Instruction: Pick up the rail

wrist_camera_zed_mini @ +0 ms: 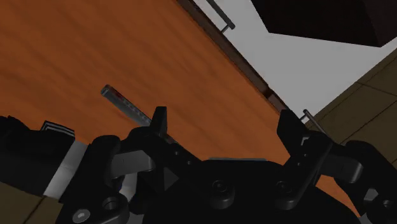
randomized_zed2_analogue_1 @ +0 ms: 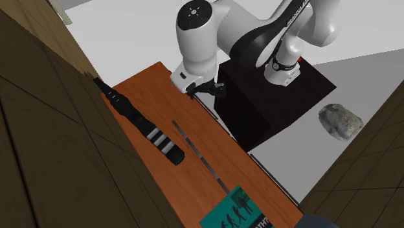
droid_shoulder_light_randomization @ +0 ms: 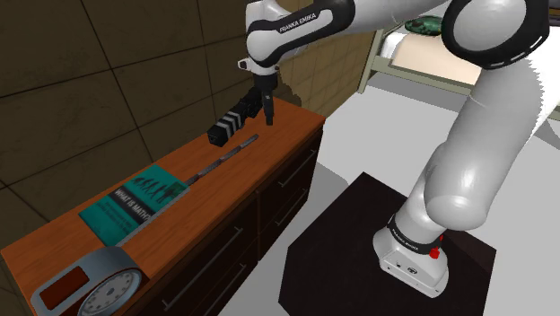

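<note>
While the pincer (wrist_camera_zed_mini: 224, 121) hangs open and empty over the bench (droid_shoulder_light_randomization: 289, 126), the thin rail (wrist_camera_zed_mini: 126, 104) lies just beside one finger, its long axis stretching away from the pincer.

rail (wrist_camera_zed_mini: 124, 102): one end hidden behind gripper (wrist_camera_zed_mini: 222, 122)
book (randomized_zed2_analogue_1: 237, 210): cut by second exterior view's bottom edge
scale (droid_shoulder_light_randomization: 88, 289): cut by shoulder view's bottom edge

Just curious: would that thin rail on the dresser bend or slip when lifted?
The rail looks straight and slim, so probably stiff and light. Lying flat on the smooth dresser top, it may slide rather than roll.
</note>
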`<action>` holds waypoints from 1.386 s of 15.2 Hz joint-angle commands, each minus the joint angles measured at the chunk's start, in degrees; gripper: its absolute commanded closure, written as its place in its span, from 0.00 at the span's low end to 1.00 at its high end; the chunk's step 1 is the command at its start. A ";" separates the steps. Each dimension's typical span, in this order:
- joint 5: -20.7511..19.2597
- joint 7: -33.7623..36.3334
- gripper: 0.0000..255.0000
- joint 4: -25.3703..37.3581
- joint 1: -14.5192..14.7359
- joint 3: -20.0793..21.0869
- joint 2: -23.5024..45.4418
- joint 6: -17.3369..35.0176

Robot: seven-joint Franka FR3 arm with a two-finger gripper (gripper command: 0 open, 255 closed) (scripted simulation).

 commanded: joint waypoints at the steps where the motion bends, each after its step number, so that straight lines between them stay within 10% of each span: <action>1: 0.31 -2.83 0.00 2.88 0.62 0.88 3.67 0.83; 21: -3.46 -24.74 0.00 32.86 8.58 11.00 35.10 2.81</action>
